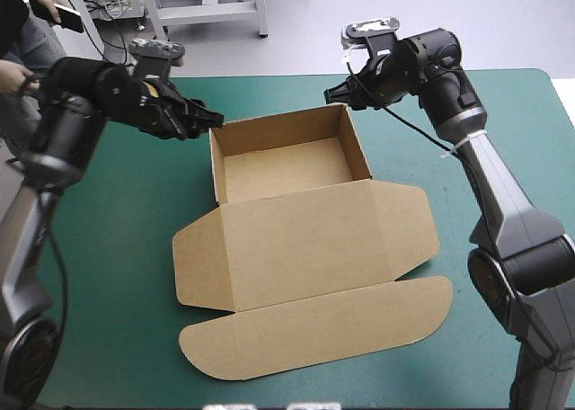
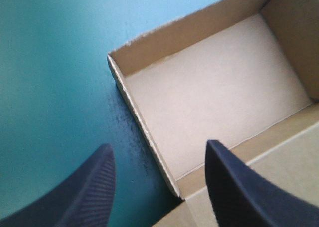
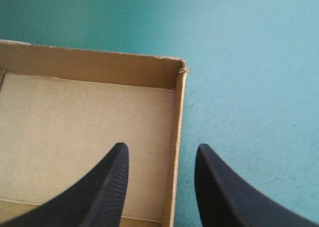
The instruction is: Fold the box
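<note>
here the left tool (image 1: 212, 120) and right tool (image 1: 331, 93) hang spread apart over opposite walls of the brown box (image 1: 305, 239).

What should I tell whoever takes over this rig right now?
Left gripper: black fingers open, left tray wall well below them, nothing held.
Right gripper: fingers open, right tray wall well below them, nothing held.
Brown cardboard box: mid-table on the teal-green cover, walls up as an open tray.
Done: tray formed. Left: the lid, with its flaps, lies flat toward the near edge.
</note>
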